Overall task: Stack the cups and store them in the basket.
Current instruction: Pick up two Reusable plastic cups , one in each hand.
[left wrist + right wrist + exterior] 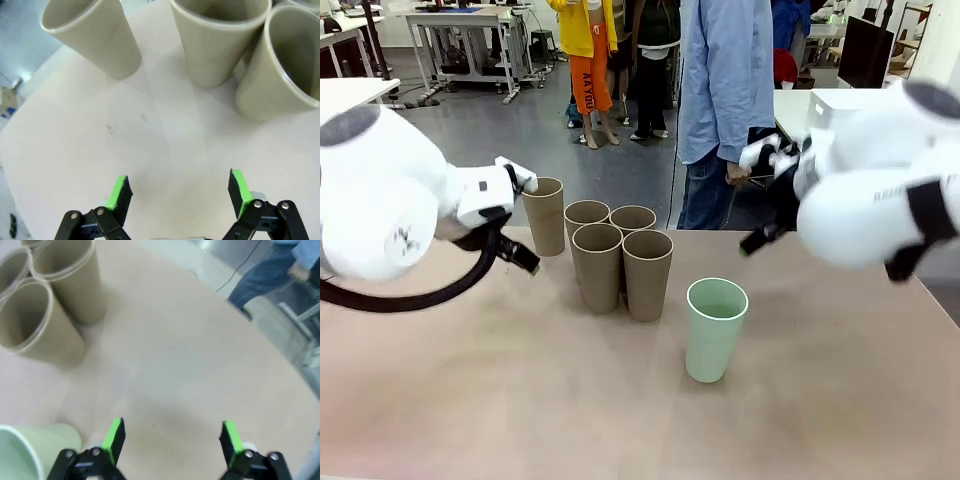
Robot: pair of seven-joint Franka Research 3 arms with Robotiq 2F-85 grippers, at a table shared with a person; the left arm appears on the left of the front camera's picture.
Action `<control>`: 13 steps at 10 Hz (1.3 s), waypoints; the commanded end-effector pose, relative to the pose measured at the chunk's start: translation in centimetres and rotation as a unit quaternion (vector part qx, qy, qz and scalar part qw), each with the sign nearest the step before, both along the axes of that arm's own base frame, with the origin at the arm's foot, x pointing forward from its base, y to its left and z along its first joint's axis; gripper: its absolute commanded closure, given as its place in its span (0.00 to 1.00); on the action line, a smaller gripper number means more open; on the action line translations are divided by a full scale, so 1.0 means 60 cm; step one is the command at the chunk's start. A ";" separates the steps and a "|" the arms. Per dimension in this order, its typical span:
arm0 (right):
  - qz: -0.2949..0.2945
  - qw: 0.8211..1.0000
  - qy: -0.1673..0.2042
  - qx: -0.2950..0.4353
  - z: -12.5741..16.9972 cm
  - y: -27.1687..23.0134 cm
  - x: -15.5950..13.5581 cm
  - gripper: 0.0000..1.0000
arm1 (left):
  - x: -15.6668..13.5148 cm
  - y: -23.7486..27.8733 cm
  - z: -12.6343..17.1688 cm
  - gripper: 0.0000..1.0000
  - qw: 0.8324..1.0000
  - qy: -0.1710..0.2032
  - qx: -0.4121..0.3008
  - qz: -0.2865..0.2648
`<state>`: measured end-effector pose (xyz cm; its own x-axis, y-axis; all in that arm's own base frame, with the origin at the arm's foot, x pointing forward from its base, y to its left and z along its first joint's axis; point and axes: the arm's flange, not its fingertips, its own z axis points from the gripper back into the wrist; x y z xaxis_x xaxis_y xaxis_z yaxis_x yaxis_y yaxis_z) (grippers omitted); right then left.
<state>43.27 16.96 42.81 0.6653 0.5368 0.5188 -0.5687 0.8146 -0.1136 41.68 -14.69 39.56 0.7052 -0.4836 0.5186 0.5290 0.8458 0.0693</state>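
Both my tools hang open over the pale tan surface, holding nothing. My left tool, green pads spread wide, faces the gap between a lone matte kraft-brown tapered cup and a tight cluster of four more kraft-brown cups, all standing rim-up toward the far side. My right tool, likewise spread, hovers above bare surface with the pale mint-green tapered cup near one finger. From the front, that green cup stands by itself, nearer me than the cluster and to its right. A person in a light blue shirt waits at the far edge.

The step in hand, as I judge it, is the first pick, and the lone brown cup looks the easiest since it has free room on both sides. To do it well I should swing the left tool until that cup sits squarely between the pads, then close on its wall below the rim. Only gentle pressure is wanted, because thin walls may buckle. I should lift straight up until its base clears the neighbouring rims, then lower it upright into another cup. The green cup seems slightly wider, so it likely belongs outermost. The basket comes after stacking.
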 end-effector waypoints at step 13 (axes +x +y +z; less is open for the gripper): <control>0.193 0.963 -0.104 0.155 0.088 -0.388 -0.225 0.00 | -0.220 0.406 0.132 0.00 0.951 -0.075 -0.151 -0.259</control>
<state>32.92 -7.76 51.13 0.3430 0.5290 0.7762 -0.8142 0.5796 -0.0352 30.06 11.06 50.20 0.3526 -0.5862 0.7295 0.8783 0.4764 -0.0417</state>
